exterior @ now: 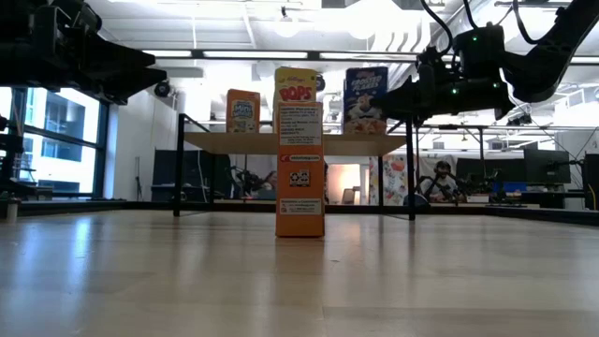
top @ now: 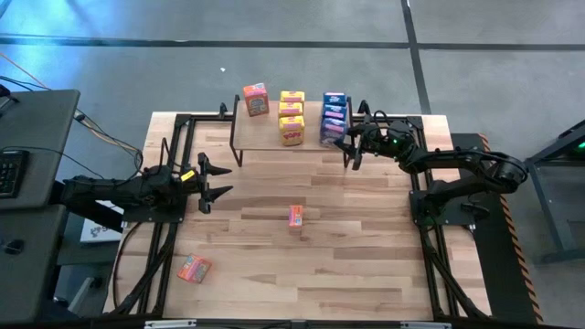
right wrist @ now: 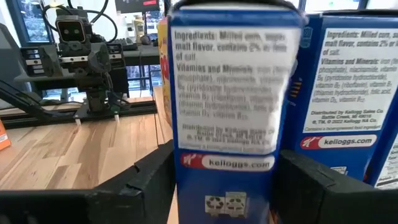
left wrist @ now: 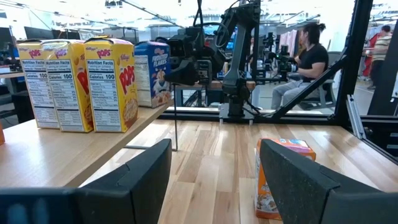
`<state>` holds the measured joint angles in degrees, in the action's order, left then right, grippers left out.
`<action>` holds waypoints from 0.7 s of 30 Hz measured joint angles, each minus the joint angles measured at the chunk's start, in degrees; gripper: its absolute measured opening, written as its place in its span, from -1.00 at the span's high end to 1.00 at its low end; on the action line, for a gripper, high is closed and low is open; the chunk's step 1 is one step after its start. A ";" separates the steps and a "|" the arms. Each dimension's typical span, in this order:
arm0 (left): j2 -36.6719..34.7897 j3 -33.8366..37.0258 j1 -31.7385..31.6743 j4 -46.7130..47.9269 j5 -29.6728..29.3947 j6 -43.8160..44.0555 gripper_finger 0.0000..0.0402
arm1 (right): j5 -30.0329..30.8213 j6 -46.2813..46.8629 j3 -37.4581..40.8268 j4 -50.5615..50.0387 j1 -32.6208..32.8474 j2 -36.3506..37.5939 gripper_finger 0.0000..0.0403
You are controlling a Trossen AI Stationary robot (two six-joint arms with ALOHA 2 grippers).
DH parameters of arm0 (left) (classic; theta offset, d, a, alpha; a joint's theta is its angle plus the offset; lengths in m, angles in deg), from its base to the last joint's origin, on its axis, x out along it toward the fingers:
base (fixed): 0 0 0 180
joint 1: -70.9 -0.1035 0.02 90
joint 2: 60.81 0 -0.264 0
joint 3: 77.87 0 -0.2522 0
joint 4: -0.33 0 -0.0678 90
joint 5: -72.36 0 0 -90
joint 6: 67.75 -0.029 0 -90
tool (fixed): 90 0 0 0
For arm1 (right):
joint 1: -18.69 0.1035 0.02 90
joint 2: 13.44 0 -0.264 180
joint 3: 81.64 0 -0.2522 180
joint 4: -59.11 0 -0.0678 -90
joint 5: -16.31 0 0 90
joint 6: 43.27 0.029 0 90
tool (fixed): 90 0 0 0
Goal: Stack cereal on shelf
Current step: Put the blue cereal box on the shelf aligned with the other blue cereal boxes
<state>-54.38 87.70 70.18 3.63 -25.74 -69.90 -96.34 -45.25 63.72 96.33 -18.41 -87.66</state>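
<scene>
Cereal boxes, small rectangular cardboard ones, stand in three groups on the low shelf (top: pixel 265 137) with a light wooden top and thin black metal legs, at the far side of the larger wooden tabletop (top: pixel 366 256). One orange-red box (top: pixel 256 99) stands alone toward the shelf's left end. Three yellow boxes (top: pixel 292 116) stand in a row at the middle, touching one another. At the right end sit the blue boxes (top: pixel 334 117), also packed together.

The right gripper (top: pixel 350 143) is at the front of that blue row. In the right wrist view its two dark fingers (right wrist: pixel 149 180) stand on either side of a blue box (right wrist: pixel 233 106) with a printed ingredients panel; whether they press it or stand just clear, I cannot tell. A second blue box (right wrist: pixel 357 93) stands just beside it.

Two more orange-red boxes are off the shelf: one standing upright (top: pixel 296 216) near the middle of the tabletop, one lying flat (top: pixel 194 268) near the front left corner.

The left gripper (top: pixel 218 181) hovers over the left part of the table, fingers spread wide apart with nothing between them, well apart from the upright box.
</scene>
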 joint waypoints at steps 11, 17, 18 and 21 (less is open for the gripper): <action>0.00 0.00 -0.01 0.00 0.00 0.00 -0.18 | 1.97 0.63 0.11 -7.40 0.00 4.87 -0.13; -0.01 0.00 0.00 -0.02 -0.02 0.00 -0.18 | 2.76 0.66 0.17 -14.94 0.00 9.71 -0.13; -0.02 0.00 -0.01 -0.01 0.00 0.00 -0.18 | 2.97 0.66 0.17 -16.27 0.02 10.62 -0.13; 0.00 0.00 -0.01 0.00 -0.02 0.00 -0.18 | 3.98 0.66 0.20 -19.61 0.02 13.14 -0.13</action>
<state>-54.38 87.70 70.17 3.63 -25.76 -69.90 -92.37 -44.60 63.91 76.72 -18.39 -74.51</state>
